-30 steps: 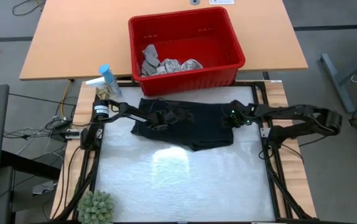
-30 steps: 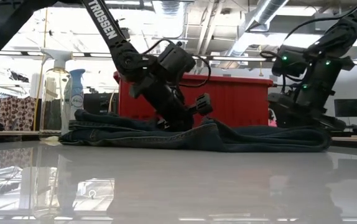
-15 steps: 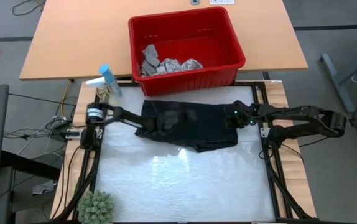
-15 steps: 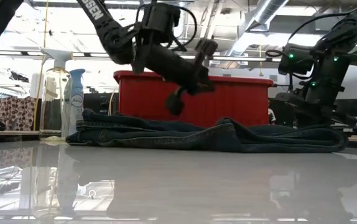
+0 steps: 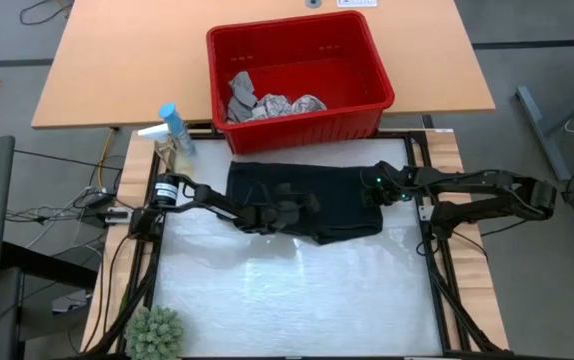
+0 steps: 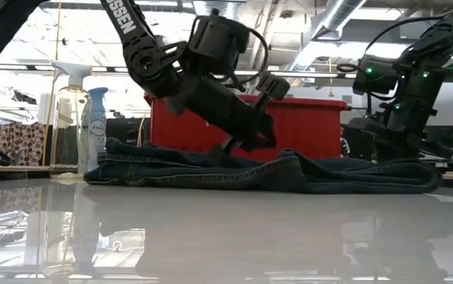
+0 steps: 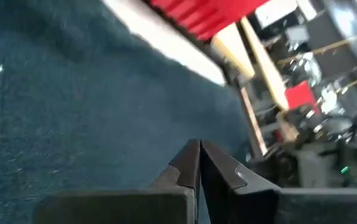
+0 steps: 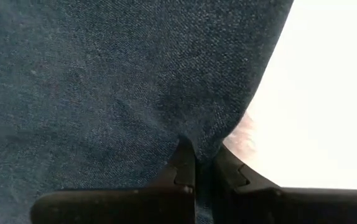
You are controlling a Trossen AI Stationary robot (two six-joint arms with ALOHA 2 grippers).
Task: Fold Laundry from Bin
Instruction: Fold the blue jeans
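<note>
Trousers (image 5: 307, 200) lie folded flat on the white table (image 5: 297, 290) near its far edge, just in front of the red bin (image 5: 362, 110). Left gripper (image 5: 289, 212) hovers over the trousers' near-left part, fingers pressed together, holding nothing. Right gripper (image 5: 370, 195) pinches the trousers' right edge. Grey and leaf-print cloths (image 5: 267, 102) sit in the bin.

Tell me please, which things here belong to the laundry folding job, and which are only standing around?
Job: dark trousers on the table; red bin holding grey cloth and leaf-print cloth.

Not job: spray bottles; green plant.
</note>
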